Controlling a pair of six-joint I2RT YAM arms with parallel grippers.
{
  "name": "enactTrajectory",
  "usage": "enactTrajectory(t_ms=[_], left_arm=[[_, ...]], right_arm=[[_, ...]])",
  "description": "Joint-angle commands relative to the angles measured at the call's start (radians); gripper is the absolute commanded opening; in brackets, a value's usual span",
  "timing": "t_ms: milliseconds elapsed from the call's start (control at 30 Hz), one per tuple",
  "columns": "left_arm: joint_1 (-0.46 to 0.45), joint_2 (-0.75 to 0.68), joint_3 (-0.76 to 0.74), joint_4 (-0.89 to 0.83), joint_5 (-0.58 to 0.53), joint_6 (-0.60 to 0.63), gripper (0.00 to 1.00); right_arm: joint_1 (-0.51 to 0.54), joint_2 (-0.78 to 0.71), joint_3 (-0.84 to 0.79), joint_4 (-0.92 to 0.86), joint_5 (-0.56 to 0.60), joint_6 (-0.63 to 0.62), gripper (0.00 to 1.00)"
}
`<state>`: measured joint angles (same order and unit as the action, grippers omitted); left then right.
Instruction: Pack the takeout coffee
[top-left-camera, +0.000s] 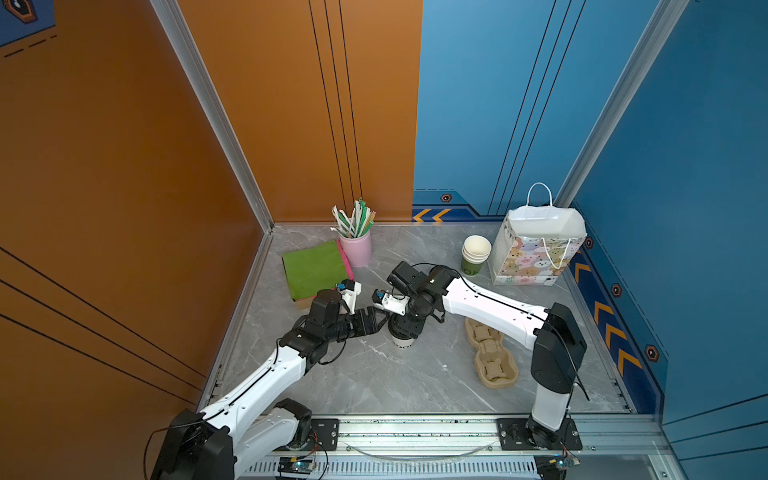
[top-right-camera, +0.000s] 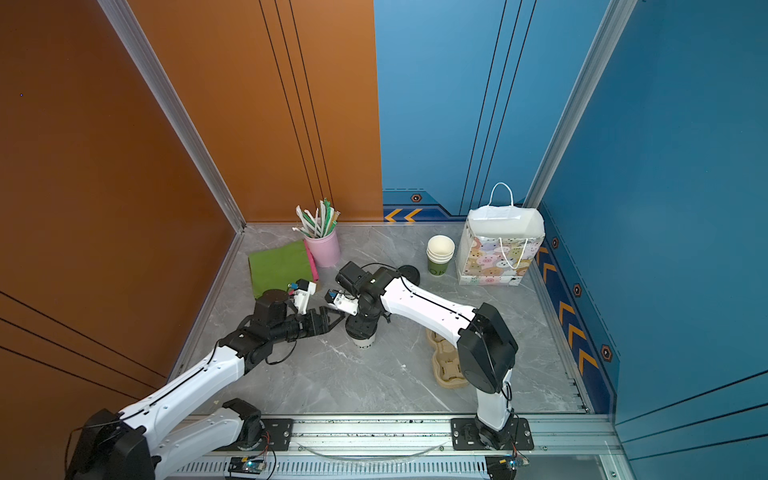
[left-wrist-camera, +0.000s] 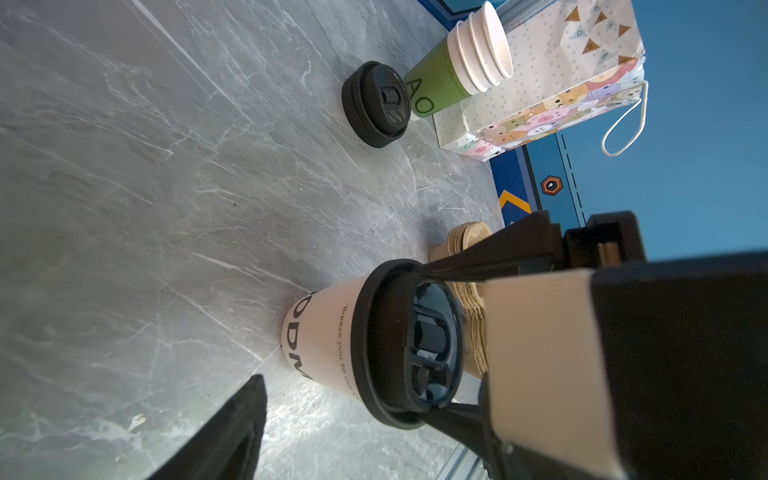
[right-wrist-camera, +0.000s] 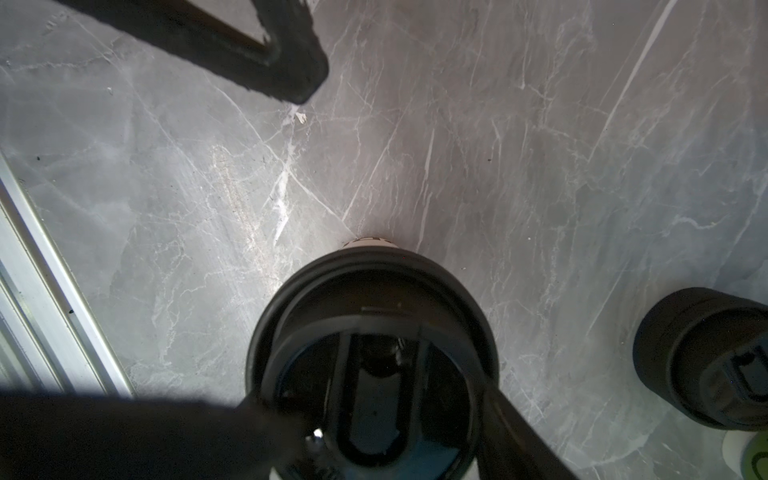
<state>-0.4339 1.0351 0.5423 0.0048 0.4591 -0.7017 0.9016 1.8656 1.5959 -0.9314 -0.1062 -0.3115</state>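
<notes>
Open worktop (top-left-camera: 374, 382) surrounds coffee cup (top-left-camera: 403, 343). Right gripper (left-wrist-camera: 428, 340) clamps its lid from above; left gripper (top-left-camera: 381, 323), spread wide, stands just beside.

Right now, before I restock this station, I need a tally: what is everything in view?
takeout coffee: one, white with black lid, mid-table
gift bag: one, pastel animal print, back right
cup stack: one, white in green, beside bag
loose lid: one, black, beside cup stack
straw holder: one, pink, back
flat stack: one, green over pink, beside holder
cup carriers: one stack, brown, right side
table: one, grey marble
left gripper: one, black, open beside coffee
right gripper: one, black, closed on coffee's lid
</notes>
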Motion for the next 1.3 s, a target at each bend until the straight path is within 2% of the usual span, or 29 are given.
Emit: enactTrajectory(t_ms=[0,300,533,733,1267], left_arm=[[-0.029,0.025,-0.017,0.053,-0.004,-0.006,0.79],[-0.090,0.061,-0.054,0.052,-0.121,0.026,0.74],[-0.120,0.110,-0.047,0.049,-0.155,0.043,0.72],[-0.153,0.126,-0.003,-0.083,-0.245,0.095,0.72],[-0.228,0.148,0.062,-0.280,-0.393,0.160,0.70]], right_arm=[[0.002,0.112,-0.068,-0.102,-0.052,0.002,0.66],[0.000,0.107,-0.070,-0.090,-0.066,0.020,0.66],[0.000,0.103,-0.071,-0.083,-0.073,0.027,0.66],[-0.004,0.091,-0.071,-0.068,-0.089,0.038,0.67],[-0.027,0.040,-0.060,-0.017,-0.124,0.071,0.71]])
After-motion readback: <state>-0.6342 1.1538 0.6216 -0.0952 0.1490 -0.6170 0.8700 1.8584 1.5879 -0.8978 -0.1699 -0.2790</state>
